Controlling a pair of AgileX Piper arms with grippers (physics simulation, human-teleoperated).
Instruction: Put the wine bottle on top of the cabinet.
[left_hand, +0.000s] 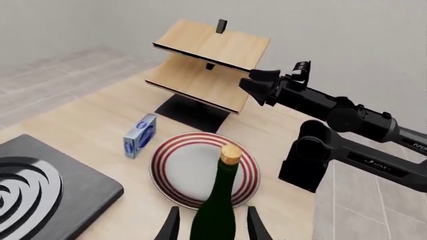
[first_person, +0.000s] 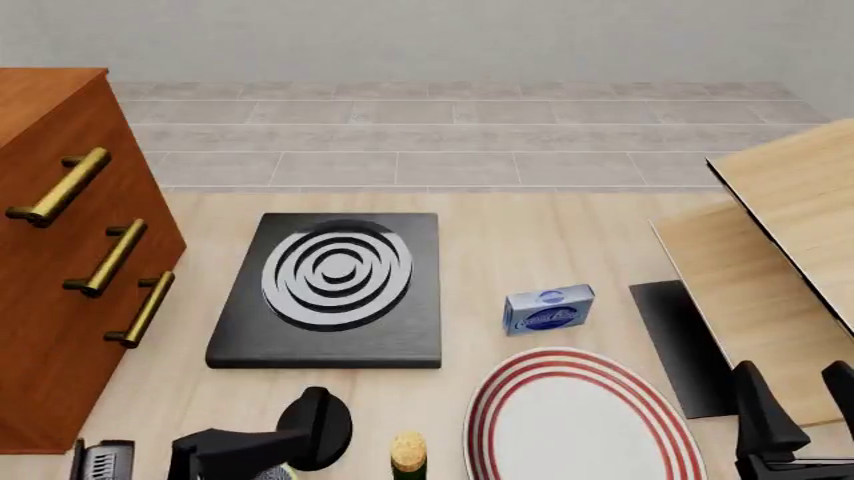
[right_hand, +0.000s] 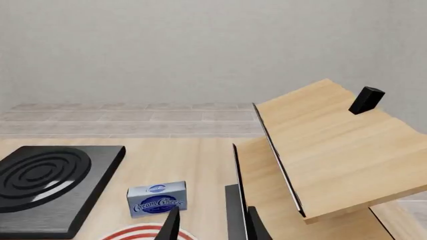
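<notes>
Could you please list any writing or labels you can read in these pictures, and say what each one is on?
"Cream Cheese": white script on the blue box, partly blurred, so the second word is a best reading.
Small white lettering on the right arm: too small to read.
No label shows on the wine bottle.

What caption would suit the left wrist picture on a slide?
Left pincer flanks a slim dark green glass wine bottle upright before a red-striped white plate, a small blue box and a pale slanted wooden rack.

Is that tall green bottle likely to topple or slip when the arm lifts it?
Probably tippy: the wine bottle is tall and slim. Its glossy glass looks slippery, so the left gripper, whose fingers flank its body, may need a firm squeeze. Likely stiff but breakable.
</notes>
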